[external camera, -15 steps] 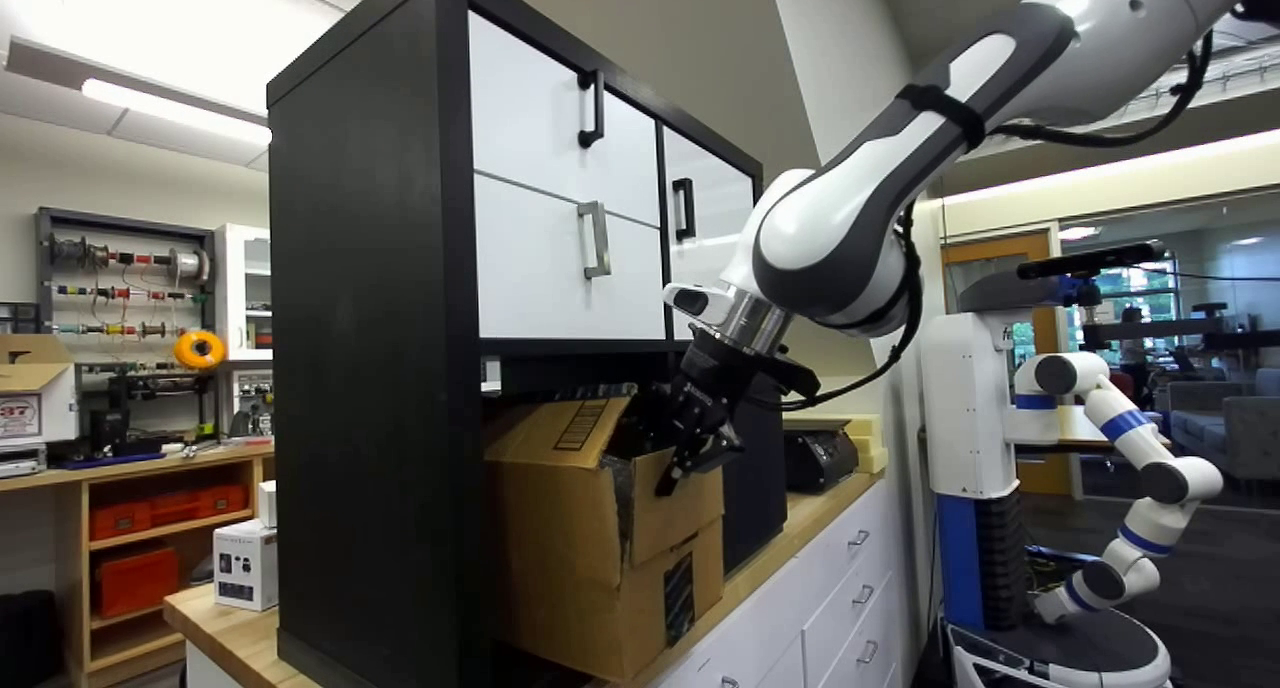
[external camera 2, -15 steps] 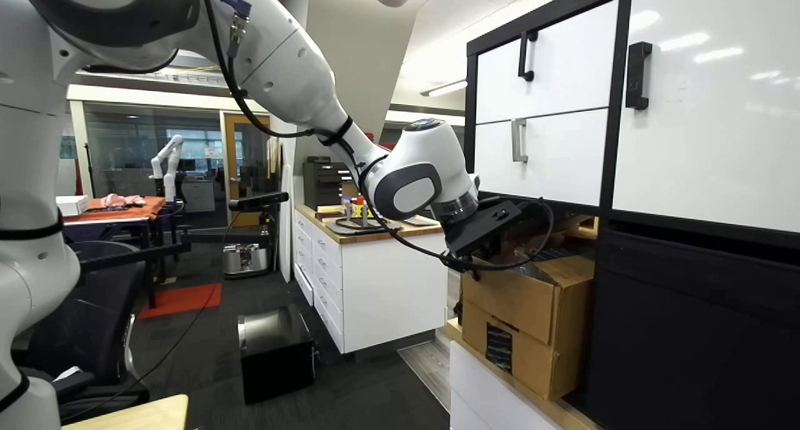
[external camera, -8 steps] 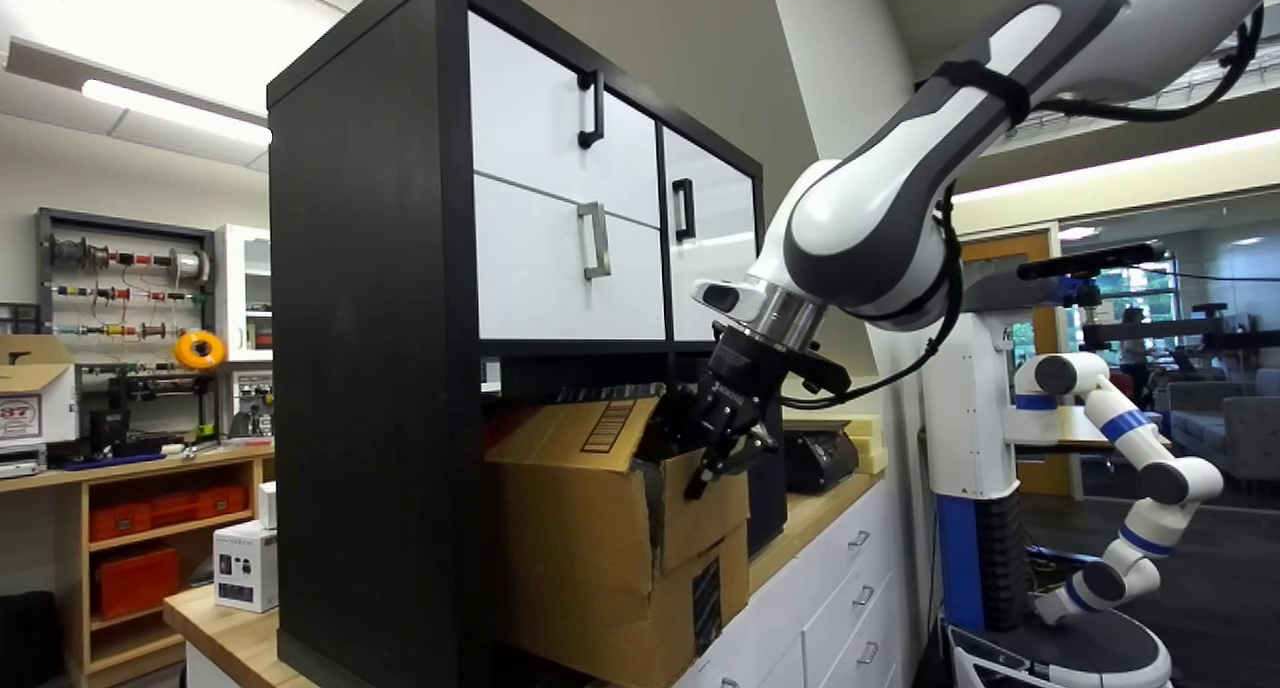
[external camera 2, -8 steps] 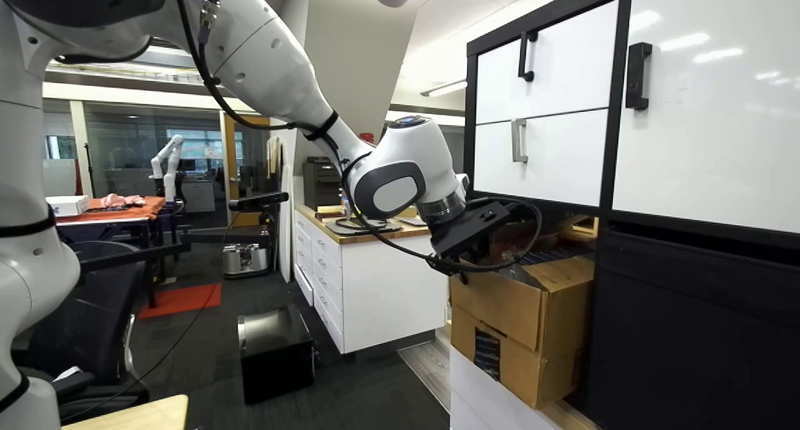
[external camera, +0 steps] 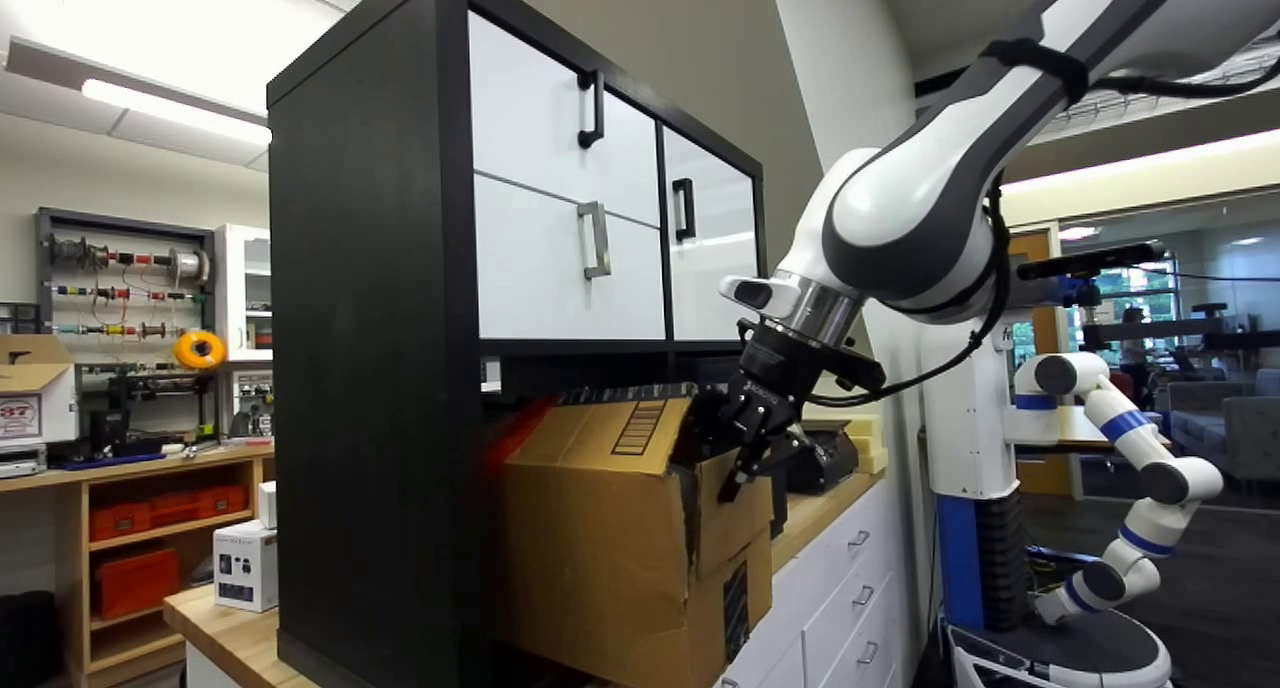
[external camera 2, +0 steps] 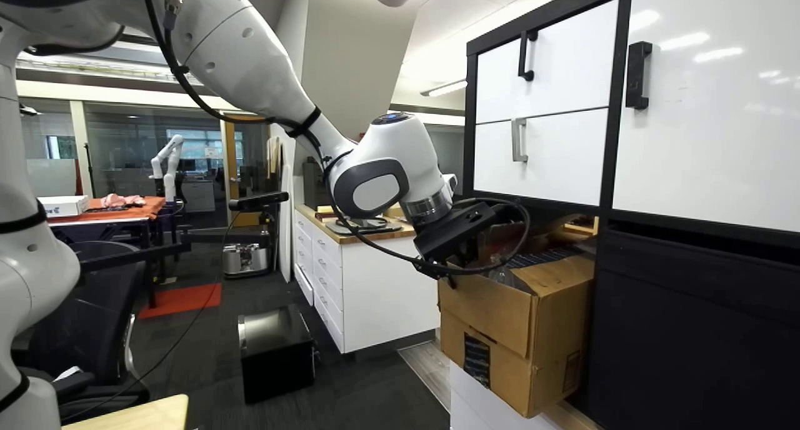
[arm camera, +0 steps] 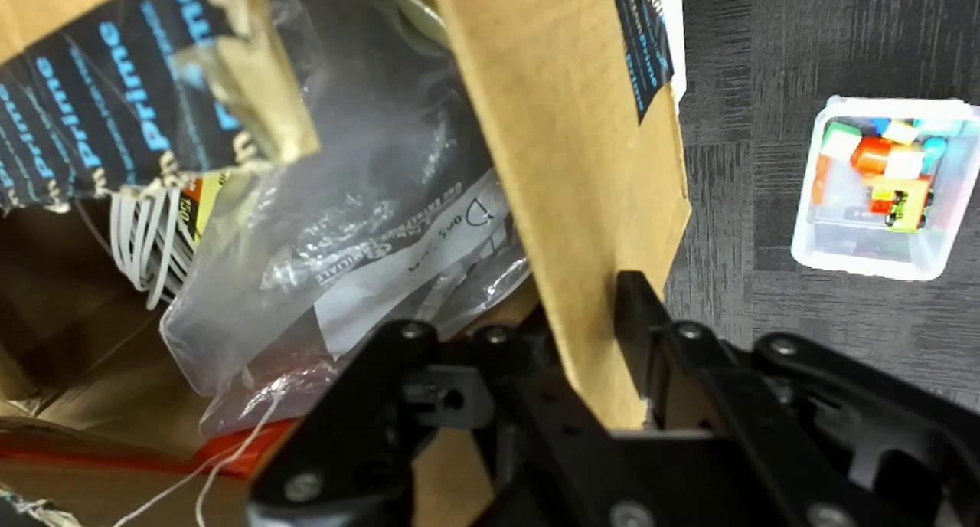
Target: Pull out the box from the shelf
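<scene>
The box (external camera: pixel 600 558) is a large brown carton that juts out of the lower cubby of the shelf (external camera: pixel 365 318), past the counter's front edge. It also shows in an exterior view (external camera 2: pixel 494 305). My gripper (external camera: pixel 722 463) is at the top of the box's front wall, tilted down. In the wrist view, the gripper (arm camera: pixel 586 305) pinches the cardboard wall (arm camera: pixel 566 144). One of its fingers (arm camera: pixel 637 316) lies against the outside. The inner finger is mostly hidden behind the cardboard. Plastic bags (arm camera: pixel 367 205) and a white cable (arm camera: pixel 153 240) lie inside the box.
A black fabric bin (external camera 2: pixel 694 324) fills the cubby beside the box. White drawers (external camera: pixel 840 588) stand below the wooden counter. A black case (external camera: pixel 822 456) sits further along it. Another robot (external camera: pixel 975 468) stands behind. A clear bin of toys (arm camera: pixel 888 190) is on the floor.
My gripper and the box have moved together outward from the shelf. More of the box's side and printed flap shows, and its front hangs further past the counter edge.
</scene>
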`<action>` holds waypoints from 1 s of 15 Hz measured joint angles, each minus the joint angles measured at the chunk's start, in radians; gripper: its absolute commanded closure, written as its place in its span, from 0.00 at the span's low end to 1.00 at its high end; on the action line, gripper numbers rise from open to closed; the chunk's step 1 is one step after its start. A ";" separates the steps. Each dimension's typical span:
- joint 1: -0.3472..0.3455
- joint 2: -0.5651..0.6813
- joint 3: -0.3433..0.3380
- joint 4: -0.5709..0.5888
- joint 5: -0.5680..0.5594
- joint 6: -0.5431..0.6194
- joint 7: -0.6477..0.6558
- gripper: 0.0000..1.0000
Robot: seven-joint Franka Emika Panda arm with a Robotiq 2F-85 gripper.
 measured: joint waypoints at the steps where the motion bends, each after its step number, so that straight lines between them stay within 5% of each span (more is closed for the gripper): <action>1: 0.000 -0.012 0.000 -0.014 0.000 0.000 0.000 0.95; 15: 0.003 -0.130 0.001 -0.146 0.005 -0.001 0.000 0.95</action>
